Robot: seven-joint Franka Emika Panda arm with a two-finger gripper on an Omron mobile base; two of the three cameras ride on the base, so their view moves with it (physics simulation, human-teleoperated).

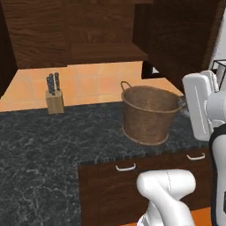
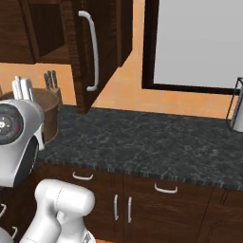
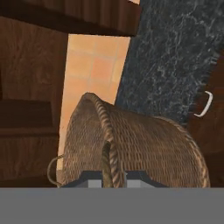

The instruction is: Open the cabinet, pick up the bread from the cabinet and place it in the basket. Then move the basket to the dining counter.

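The end effector sits right at the rim of the basket, its fingers straddling the woven edge and apparently closed narrow on it, though the tips are half hidden. The basket stands on the black speckled table, to the right of the knife block. Above the basket, the cabinet hangs open, its door with the silver handle swung out. I cannot see bread inside the basket from here. Carrying the basket to the dining counter appears to be what is left. One basket, one knife block, one open cabinet door.
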